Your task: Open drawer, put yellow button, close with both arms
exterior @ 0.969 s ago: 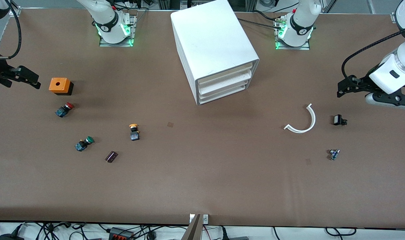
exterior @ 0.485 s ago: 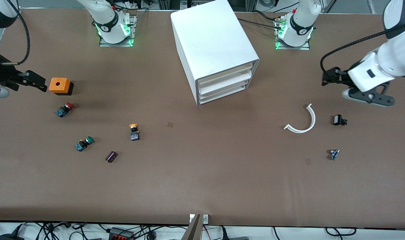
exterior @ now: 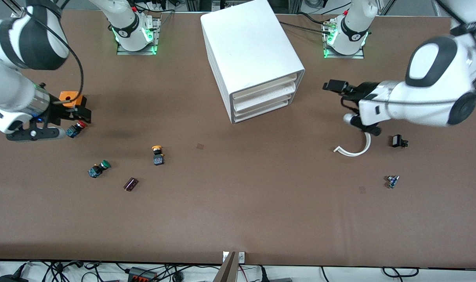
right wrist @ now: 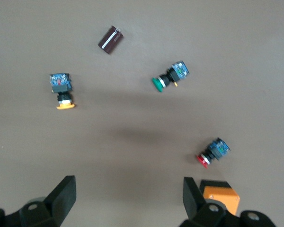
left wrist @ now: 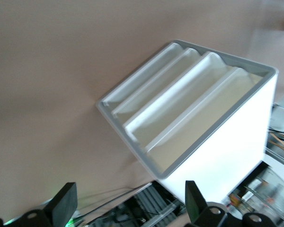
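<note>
In the front view, the cabinet [exterior: 253,58] is seen at upper centre of the counter [exterior: 238,219], its top drawer [exterior: 266,89] shut; the yellow button [exterior: 157,154] is seen left of centre. The left tool [exterior: 335,86] is held at centre right, the right tool [exterior: 79,113] at the left edge. In the left wrist view, the left tool [left wrist: 128,205] is spread wide and empty at the bottom, facing the drawer [left wrist: 146,78]. In the right wrist view, the right tool [right wrist: 128,201] is spread wide and empty at the bottom, the yellow button [right wrist: 62,91] at upper left.

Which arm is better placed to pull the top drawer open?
Left. The left gripper hangs open beside the cabinet, its camera facing the shut drawer. The right gripper is over the red button.
</note>
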Robot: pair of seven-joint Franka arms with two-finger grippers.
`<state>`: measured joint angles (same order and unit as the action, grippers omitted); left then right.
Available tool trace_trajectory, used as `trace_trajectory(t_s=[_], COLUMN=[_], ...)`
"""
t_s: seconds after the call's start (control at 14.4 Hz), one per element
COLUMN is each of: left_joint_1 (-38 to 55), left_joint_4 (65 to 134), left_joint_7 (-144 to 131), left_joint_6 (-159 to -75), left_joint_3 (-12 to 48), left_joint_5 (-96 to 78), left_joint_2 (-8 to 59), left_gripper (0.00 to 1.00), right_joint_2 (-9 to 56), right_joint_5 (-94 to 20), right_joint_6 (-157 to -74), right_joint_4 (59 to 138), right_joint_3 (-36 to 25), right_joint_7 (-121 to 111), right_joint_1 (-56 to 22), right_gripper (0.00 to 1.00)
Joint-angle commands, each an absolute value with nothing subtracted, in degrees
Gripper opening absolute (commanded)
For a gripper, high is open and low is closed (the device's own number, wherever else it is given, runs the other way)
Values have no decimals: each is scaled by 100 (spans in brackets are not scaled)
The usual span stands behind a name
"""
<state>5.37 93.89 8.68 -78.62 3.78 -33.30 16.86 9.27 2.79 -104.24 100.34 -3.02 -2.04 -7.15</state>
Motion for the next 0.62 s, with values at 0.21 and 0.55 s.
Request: trace_trajectory(t_s=[0.21,0.55], left_joint_1=[554,764], left_joint_4=[9807,10887], left_joint_7=[3627,5007], left_joint_6=[-8306,-8709], left_joint_3=[369,378], left_joint_5=[-4648,-5896], left_joint_2=[2522,2567], left_gripper=[100,94], right_joint_2=[1589,2258], right_joint_5=[273,-254], right_joint_6=[-10704,-11302], right_joint_4=[9914,9914], right_joint_3=[-308,-299], right_joint_7=[-176,-255], right_joint_1=[-1204,-1239], right_gripper=[100,100])
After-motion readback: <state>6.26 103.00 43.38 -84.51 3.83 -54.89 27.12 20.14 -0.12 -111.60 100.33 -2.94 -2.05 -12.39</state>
